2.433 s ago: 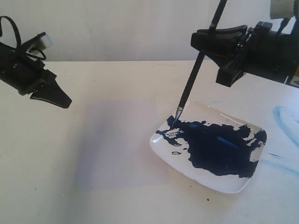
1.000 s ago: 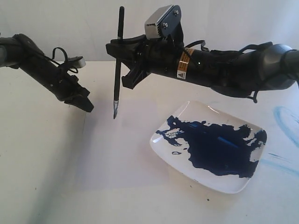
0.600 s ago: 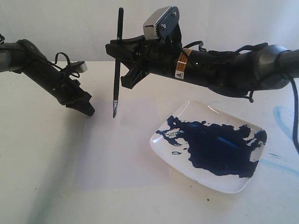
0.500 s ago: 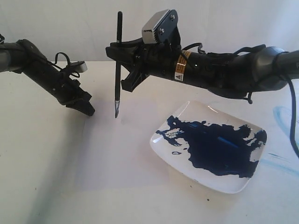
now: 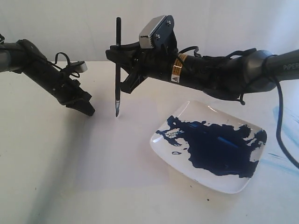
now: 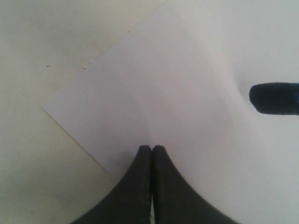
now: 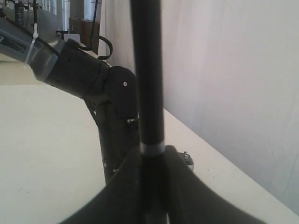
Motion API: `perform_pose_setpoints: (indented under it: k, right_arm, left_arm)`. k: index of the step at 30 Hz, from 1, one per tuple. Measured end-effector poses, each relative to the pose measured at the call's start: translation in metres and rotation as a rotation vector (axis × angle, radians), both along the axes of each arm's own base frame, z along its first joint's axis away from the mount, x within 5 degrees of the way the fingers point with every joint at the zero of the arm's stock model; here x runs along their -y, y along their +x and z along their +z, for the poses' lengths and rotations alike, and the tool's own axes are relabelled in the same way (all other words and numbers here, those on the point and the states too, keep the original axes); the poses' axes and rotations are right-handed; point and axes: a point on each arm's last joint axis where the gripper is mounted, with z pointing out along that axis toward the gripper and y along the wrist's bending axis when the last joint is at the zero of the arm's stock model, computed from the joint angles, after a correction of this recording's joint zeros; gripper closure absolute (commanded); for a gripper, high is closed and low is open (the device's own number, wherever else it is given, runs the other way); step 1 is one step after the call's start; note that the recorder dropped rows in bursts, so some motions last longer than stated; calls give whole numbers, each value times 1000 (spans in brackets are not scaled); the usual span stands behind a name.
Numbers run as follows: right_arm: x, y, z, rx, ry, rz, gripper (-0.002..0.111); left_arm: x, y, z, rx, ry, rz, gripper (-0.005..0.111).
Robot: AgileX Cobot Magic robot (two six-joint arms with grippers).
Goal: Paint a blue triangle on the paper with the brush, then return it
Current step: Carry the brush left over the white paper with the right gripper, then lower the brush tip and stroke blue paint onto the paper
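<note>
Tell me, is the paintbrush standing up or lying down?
Standing up, nearly straight. The right gripper holds the brush by its handle, tip pointing down over the paper.

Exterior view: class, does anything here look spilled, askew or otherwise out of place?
Yes: faint blue smears mark the tabletop right of the plate, well off the paper, which looks like stray paint. The dark paint on the plate lies within its rim.
</note>
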Motion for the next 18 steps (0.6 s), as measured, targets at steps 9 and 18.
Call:
perform_pose_setpoints:
  k: [9,18]
  right_arm:
    - [-11,2,5,43,20,4,108]
    - [-13,5,-8,25,2,4,108]
  left_arm:
    - [0,0,0,0,0,0,107]
    - [0,0,0,0,0,0,107]
